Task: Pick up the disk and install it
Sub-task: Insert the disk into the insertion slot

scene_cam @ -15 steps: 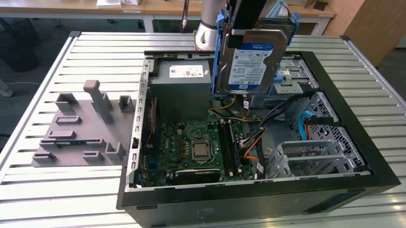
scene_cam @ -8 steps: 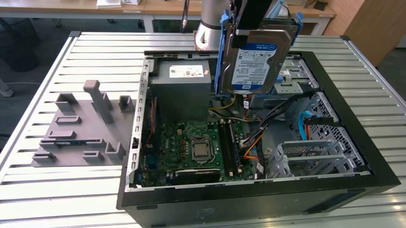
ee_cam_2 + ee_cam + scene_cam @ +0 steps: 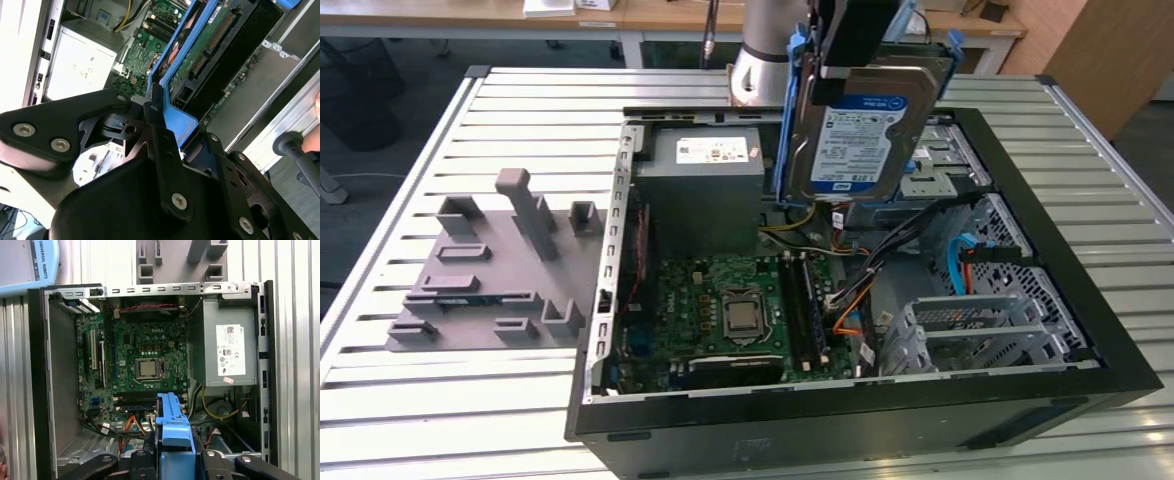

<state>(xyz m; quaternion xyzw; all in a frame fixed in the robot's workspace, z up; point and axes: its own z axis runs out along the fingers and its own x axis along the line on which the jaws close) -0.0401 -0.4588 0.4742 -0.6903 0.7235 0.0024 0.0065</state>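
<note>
— That slatted metal table (image 3: 480, 110), what's on it?
— 1 open computer case (image 3: 1067, 330). My gripper (image 3: 865, 45) is clamped on the disk (image 3: 861, 130), pinching its blue rail and holding it on edge over the case. In the exterior view, the power supply (image 3: 707, 185) sits at 8 o'clock from the disk and the motherboard (image 3: 734, 310) at 7.

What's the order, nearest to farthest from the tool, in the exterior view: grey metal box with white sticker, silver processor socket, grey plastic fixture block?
1. Grey metal box with white sticker, in the case.
2. Silver processor socket, on the motherboard.
3. Grey plastic fixture block, exterior view's left.
</note>
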